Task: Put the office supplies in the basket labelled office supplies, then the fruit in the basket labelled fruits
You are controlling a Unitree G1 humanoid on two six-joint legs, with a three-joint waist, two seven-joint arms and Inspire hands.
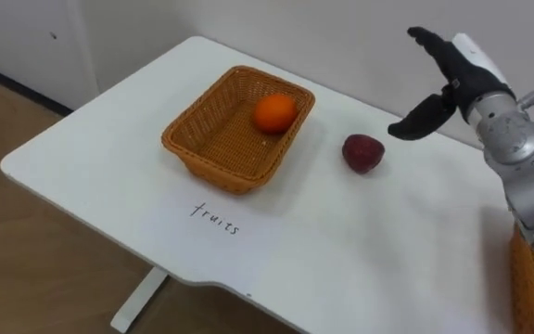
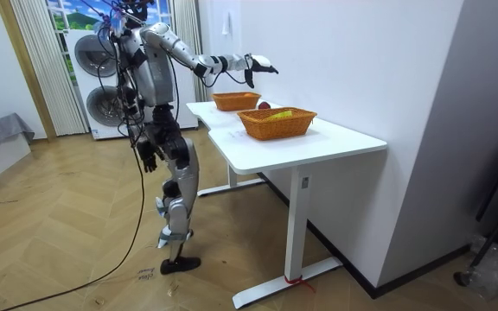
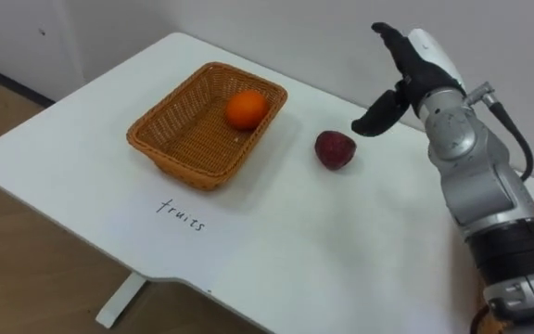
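The dark red fruit is sitting loose on the white desk, not in any basket. It's just off the fruit basket, at roughly 3 o'clock from it, close but not touching. The orange is already inside that wicker basket, tucked up toward its 1 o'clock corner, and there's a handwritten label on the desk at the basket's 6 o'clock.

Your right hand hangs in the air at about 2 o'clock from the red fruit. It's off the desk and not touching anything. The fingers are stretched out straight with the thumb angled down toward the desk, so it's wide open and holding nothing.

A second wicker basket shows in the room view, nearer the camera end of the desk, with something yellow in it that I can't make out. Its edge also pokes in at the eye view's 4 o'clock corner.

In the room view you're standing at the desk's long side on the wood floor, right arm reaching out over the top. The left hand hangs down by your hip, and it's wide open. The stacked washing machines are behind you.
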